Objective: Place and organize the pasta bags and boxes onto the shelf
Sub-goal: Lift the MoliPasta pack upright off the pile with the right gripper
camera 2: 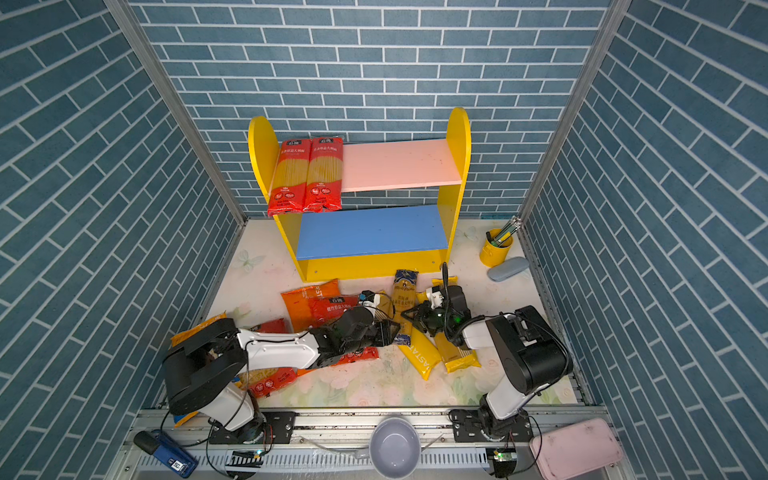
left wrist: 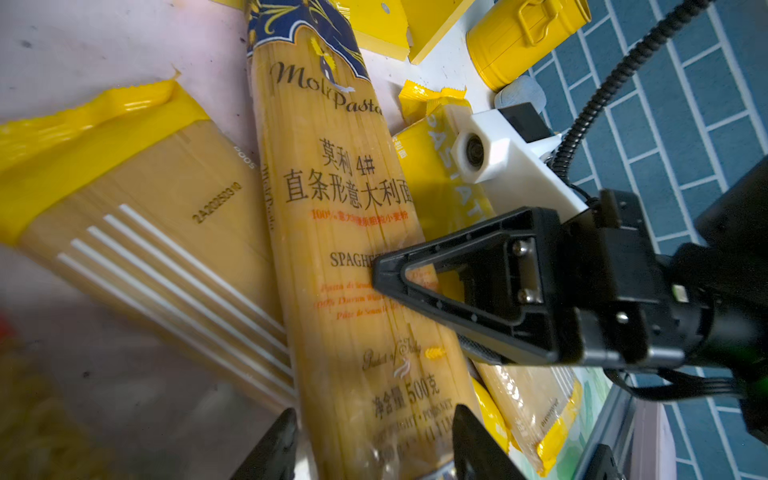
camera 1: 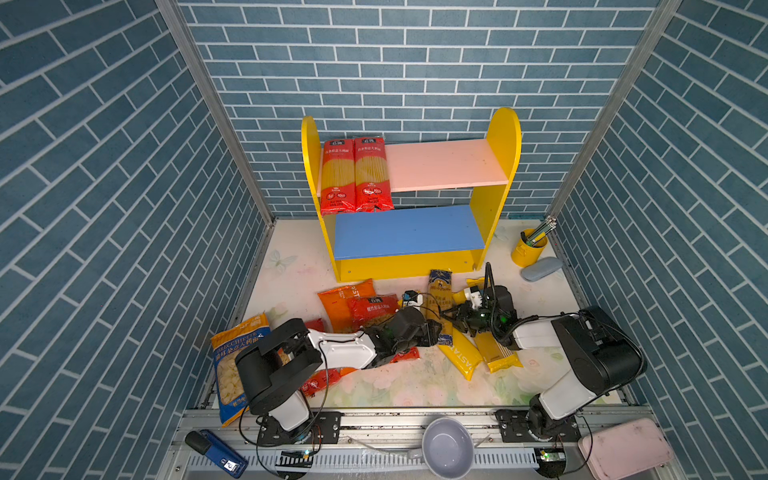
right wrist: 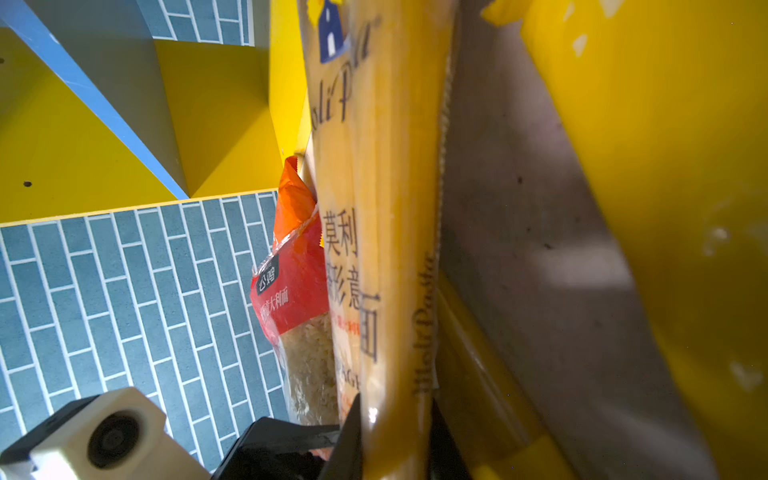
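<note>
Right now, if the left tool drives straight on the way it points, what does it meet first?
The dark-blue spaghetti pack, which sits between the left tool fingers. Further along that pack, the right tool lies across it, apparently clamped on; depth there is unclear.

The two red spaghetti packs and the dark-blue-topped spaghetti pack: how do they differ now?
The two red spaghetti packs rest on the shelf's pink board, untouched; the dark-blue-topped spaghetti pack lies on the table, between both grippers' jaws. Red wrappers against a blue header. All are long, with clear windows.

Blue-orange bag half behind arm
</note>
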Controlling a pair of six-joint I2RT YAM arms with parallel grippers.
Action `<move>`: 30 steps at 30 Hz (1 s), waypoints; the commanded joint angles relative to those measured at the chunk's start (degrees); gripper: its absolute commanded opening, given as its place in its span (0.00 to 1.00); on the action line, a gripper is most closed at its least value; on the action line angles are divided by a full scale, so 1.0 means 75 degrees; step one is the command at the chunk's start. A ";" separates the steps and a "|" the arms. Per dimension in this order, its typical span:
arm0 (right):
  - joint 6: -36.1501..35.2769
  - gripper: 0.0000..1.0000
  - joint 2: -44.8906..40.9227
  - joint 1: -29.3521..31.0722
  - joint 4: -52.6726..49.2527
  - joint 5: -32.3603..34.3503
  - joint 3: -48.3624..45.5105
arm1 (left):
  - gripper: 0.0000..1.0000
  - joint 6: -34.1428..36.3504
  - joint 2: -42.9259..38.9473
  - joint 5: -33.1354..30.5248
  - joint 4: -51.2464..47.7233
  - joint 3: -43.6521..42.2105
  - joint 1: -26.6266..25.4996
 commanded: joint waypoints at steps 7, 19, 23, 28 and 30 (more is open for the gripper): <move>0.0036 0.05 -0.1366 0.0051 -0.0729 -0.0120 0.0144 | 0.62 0.0741 -0.2524 -0.0378 -0.2224 -0.0139 0.0549; -0.0440 0.00 -0.3837 0.0108 -0.3729 -0.0551 0.0736 | 0.64 0.1153 -0.3629 -0.0394 -0.3375 0.0181 0.0673; -0.0774 0.00 -0.4779 0.0206 -0.5083 -0.0622 0.1336 | 0.66 0.1256 -0.4072 -0.0464 -0.3926 0.0624 0.0673; -0.1174 0.00 -0.5542 0.0296 -0.6375 -0.0599 0.2358 | 0.72 0.1527 -0.4543 -0.0526 -0.4647 0.1212 0.0673; -0.1365 0.00 -0.5668 0.0354 -0.6744 -0.0647 0.2881 | 0.75 0.1678 -0.4660 -0.0512 -0.4917 0.1517 0.0673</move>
